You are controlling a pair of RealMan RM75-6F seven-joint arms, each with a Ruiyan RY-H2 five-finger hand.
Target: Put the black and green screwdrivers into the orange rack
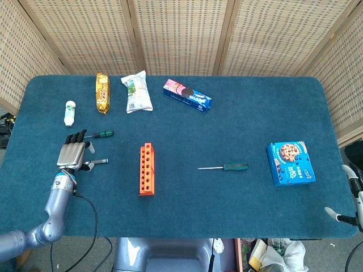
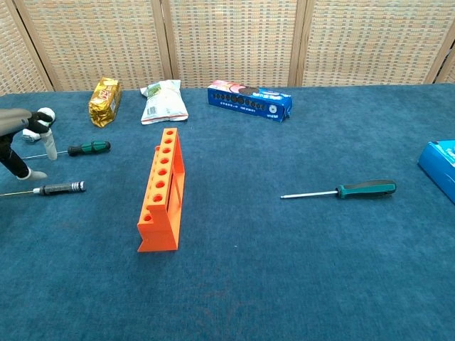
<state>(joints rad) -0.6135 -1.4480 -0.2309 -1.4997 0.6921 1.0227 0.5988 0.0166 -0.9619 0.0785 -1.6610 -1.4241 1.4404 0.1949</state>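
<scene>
woven cane screens close off the far side, and a blue cloth table fills the view. the orange rack stands near the middle-left, all its holes vacant as far as the chest view shows. no tool is seated yet, so by my reading the task is barely begun.

three screwdrivers lie flat on the cloth. the black screwdriver is to the left of the rack. a green-handled screwdriver lies just beyond it, toward the far side. another green screwdriver rests to the right of the rack, well apart from it.

your left hand hovers over the shaft end of the black screwdriver. its fingers are partly curled and it holds nothing. whether a fingertip touches the shaft, i cannot tell. your right hand shows only as a sliver at the near-right table edge; its state cannot be told.

remaining: grasp, carry and seat every required tool.

noted as clutter along the far edge: a white bottle, a gold packet, a white snack bag and a blue biscuit pack. a blue cookie box sits at the right.
</scene>
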